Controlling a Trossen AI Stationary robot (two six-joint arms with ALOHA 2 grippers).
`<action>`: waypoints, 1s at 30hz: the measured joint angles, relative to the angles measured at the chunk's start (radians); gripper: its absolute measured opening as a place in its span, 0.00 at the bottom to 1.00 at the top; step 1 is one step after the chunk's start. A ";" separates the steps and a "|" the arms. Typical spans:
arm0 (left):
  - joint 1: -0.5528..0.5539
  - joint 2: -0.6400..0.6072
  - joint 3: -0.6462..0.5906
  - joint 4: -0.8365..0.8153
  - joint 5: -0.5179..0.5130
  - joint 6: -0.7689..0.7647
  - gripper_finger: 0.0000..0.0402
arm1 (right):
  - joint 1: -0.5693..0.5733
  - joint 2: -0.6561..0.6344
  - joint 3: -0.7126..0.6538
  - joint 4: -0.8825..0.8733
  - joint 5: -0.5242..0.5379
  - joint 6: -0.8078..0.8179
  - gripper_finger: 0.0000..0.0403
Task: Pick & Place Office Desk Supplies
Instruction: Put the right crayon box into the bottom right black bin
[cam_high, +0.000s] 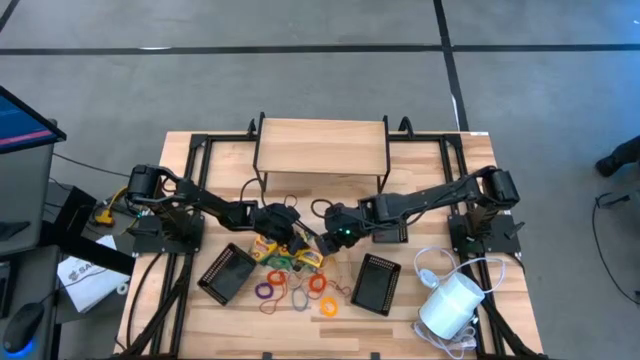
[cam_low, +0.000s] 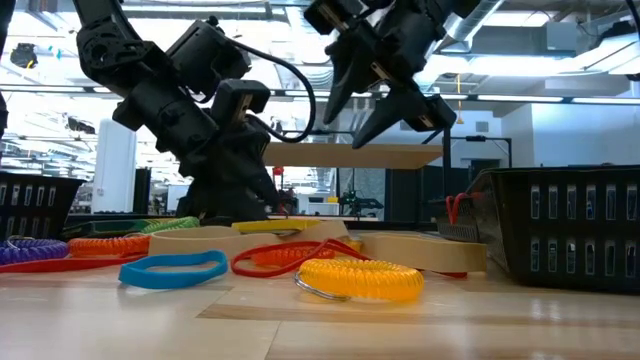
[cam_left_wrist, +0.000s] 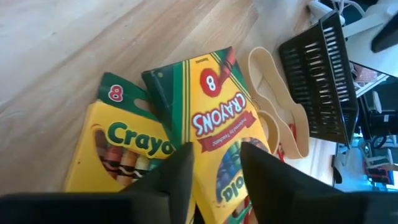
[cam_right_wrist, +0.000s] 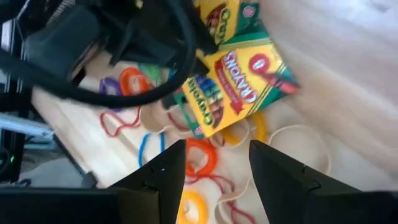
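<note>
Two yellow-and-green crayon boxes lie at mid-table: one flat (cam_left_wrist: 118, 149), one angled beside it (cam_left_wrist: 214, 118). My left gripper (cam_left_wrist: 217, 168) is low over them and open, its fingers either side of the angled box's end. My right gripper (cam_right_wrist: 217, 168) hangs open above the table (cam_low: 385, 115), over the angled box (cam_right_wrist: 239, 84) and the elastic loops. Coloured loops (cam_high: 295, 285) lie scattered toward the near edge: orange (cam_right_wrist: 202, 158), purple (cam_right_wrist: 109, 87), blue (cam_low: 172, 268) and a yellow coil (cam_low: 360, 280). My left gripper has its fingers (cam_left_wrist: 180, 174) at the angled crayon box's end (cam_left_wrist: 224, 180), slanting down from the table's left. I cannot tell whether they touch it, since the fingers cover that end. The box lies on the table beside the other box.
Two black mesh trays (cam_high: 228, 272) (cam_high: 378, 283) lie near the front, left and right of the loops. A white cylinder with a white cord (cam_high: 450, 305) sits at the near right. A wooden shelf (cam_high: 322, 145) stands at the back.
</note>
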 joint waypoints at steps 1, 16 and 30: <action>0.000 0.000 0.000 0.001 0.000 0.000 0.36 | 0.000 -0.001 -0.009 0.006 0.004 0.010 0.43; 0.000 -0.001 0.000 0.014 -0.002 0.001 0.46 | -0.021 0.000 -0.167 0.177 0.026 0.061 0.43; 0.001 0.000 -0.002 0.041 -0.008 0.001 0.46 | -0.037 0.141 -0.195 0.329 -0.057 0.105 0.43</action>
